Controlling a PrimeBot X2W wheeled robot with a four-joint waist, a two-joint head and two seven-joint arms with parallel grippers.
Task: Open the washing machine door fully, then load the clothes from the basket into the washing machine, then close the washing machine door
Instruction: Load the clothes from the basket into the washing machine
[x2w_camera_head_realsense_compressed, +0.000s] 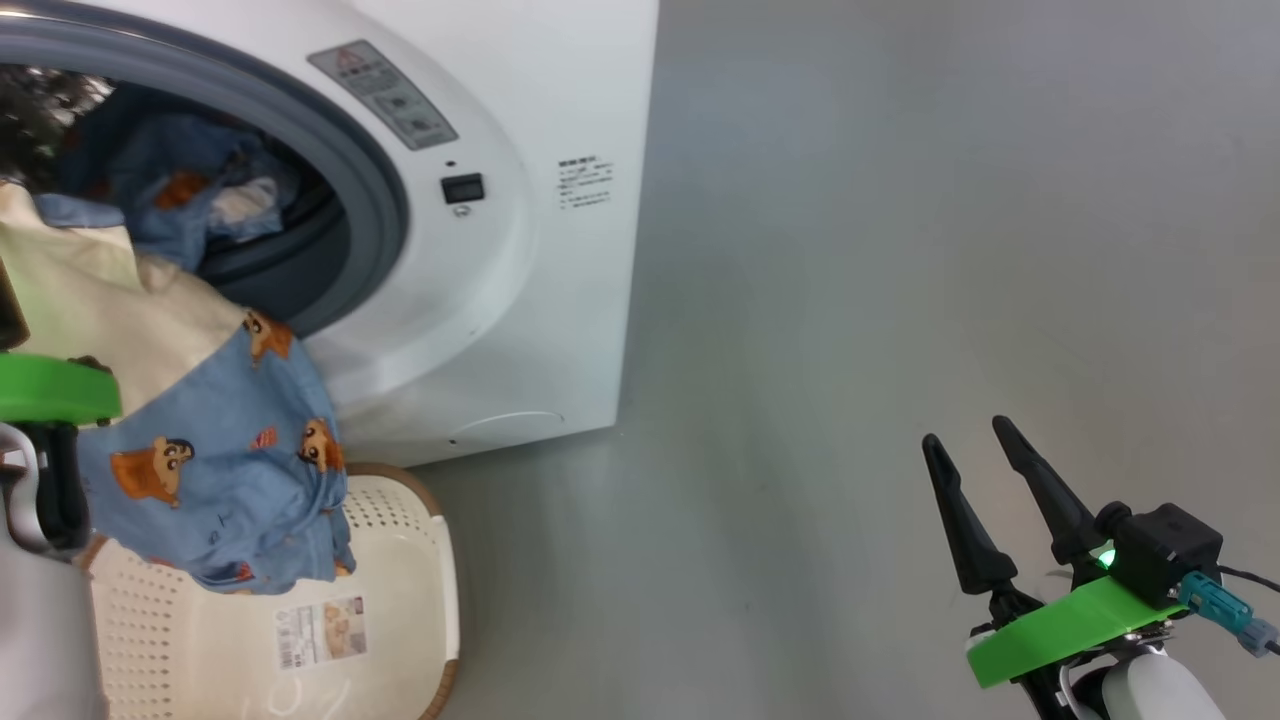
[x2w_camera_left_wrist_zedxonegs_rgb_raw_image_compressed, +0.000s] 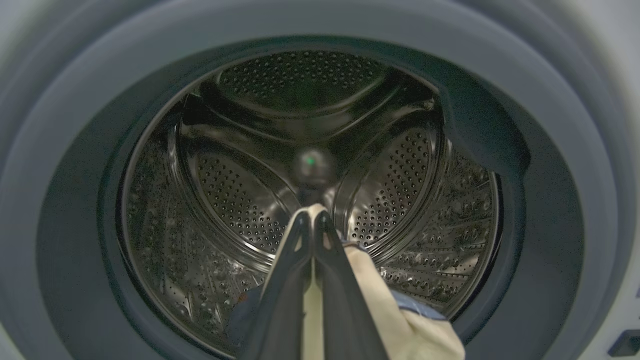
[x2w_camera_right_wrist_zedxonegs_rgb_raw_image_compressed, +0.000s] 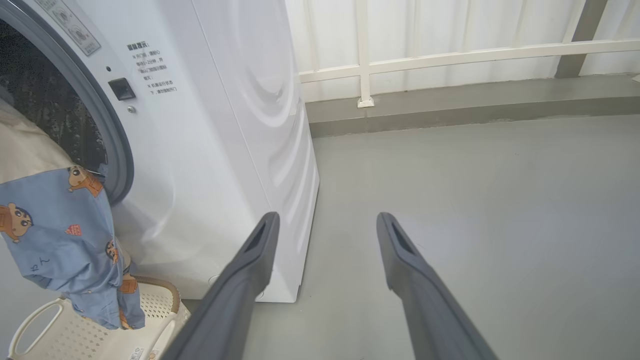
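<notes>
Basket (x2w_camera_head_realsense_compressed: 415, 530) label (x2w_camera_head_realsense_compressed: 322, 632) (print unreadable); washing machine (x2w_camera_head_realsense_compressed: 560, 90) sticker (x2w_camera_head_realsense_compressed: 383, 95), warning triangle

Pinches the clothes (x2w_camera_left_wrist_zedxonegs_rgb_raw_image_compressed: 405, 325) between the closed fingers (x2w_camera_left_wrist_zedxonegs_rgb_raw_image_compressed: 285, 280) of the left gripper (x2w_camera_left_wrist_zedxonegs_rgb_raw_image_compressed: 312, 215), reaching straight ahead. Holds the right gripper (x2w_camera_head_realsense_compressed: 963, 432) spread wide and empty, fingers (x2w_camera_right_wrist_zedxonegs_rgb_raw_image_compressed: 240, 285) angled up and forward from a green wrist bracket (x2w_camera_head_realsense_compressed: 1070, 620) with a white forearm (x2w_camera_head_realsense_compressed: 1160, 695) behind it, well apart from the left.

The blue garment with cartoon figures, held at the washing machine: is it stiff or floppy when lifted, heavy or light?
Probably floppy: the garment hangs in loose folds from the left gripper toward the basket. Likely light: a fingertip pinch seems to carry it. Its dangling end may catch on the gasket.
</notes>
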